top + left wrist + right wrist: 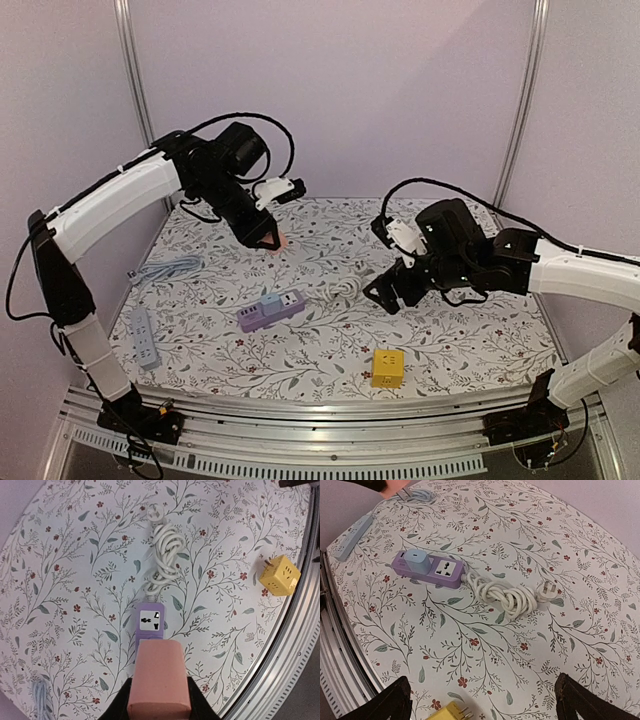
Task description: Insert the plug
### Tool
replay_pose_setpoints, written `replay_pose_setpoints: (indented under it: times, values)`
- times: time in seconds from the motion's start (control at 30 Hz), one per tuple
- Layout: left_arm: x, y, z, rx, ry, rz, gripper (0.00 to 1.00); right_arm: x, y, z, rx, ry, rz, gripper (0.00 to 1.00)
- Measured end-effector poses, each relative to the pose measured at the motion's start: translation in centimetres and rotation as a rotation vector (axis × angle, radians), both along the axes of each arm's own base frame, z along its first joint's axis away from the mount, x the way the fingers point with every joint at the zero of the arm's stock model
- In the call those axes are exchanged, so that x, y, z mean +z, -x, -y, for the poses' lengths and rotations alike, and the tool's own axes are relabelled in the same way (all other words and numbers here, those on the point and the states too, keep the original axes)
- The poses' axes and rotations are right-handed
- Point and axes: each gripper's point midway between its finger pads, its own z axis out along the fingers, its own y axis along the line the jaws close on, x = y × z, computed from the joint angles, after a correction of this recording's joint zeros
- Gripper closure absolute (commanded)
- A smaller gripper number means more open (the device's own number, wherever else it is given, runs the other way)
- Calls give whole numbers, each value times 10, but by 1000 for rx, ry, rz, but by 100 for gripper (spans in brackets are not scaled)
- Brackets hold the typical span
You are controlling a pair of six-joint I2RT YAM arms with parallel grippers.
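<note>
My left gripper [268, 240] is shut on a pink plug block [159, 677] and holds it above the table, over the purple power strip [270, 310]. The strip also shows in the left wrist view [151, 622] and in the right wrist view [427, 570], with a light blue adapter [415, 560] plugged into its middle and a free socket [445, 571] beside it. Its white coiled cord [505, 594] ends in a plug [548, 589]. My right gripper [392, 292] is open and empty, right of the cord. A yellow cube adapter [388, 367] lies near the front edge.
A grey-blue power strip [144, 337] lies at the left front with a light blue cable [165, 268] behind it. The metal rail [300, 410] runs along the table's front edge. Frame posts stand at the back corners.
</note>
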Motion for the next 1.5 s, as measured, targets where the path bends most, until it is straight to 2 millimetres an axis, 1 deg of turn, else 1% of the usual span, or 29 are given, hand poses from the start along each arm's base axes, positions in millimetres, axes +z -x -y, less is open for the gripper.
replay_pose_setpoints:
  times: [0.13,0.27,0.37,0.53,0.83,1.23,1.43,1.5]
  values:
    - [-22,1,0,-29,-55,-48,100,-6,6,5,14,10,-26,1]
    - [-42,0,1,-65,-106,-81,100,-4,11,9,22,8,-36,1]
    - [-50,-2,3,-79,-130,-94,100,-2,12,11,23,5,-36,1]
    - [-62,-10,10,-85,-168,-88,100,-5,16,14,25,18,-54,1]
    - [-98,-16,12,-57,-249,-142,100,-1,24,16,22,-15,-91,1]
    - [-131,-23,12,-10,-310,-191,100,-6,41,13,71,-35,-176,1]
    - [-137,-21,14,-15,-322,-204,100,5,47,12,74,-85,-194,1]
    - [-137,-20,15,-19,-326,-202,100,6,47,12,71,-90,-200,1]
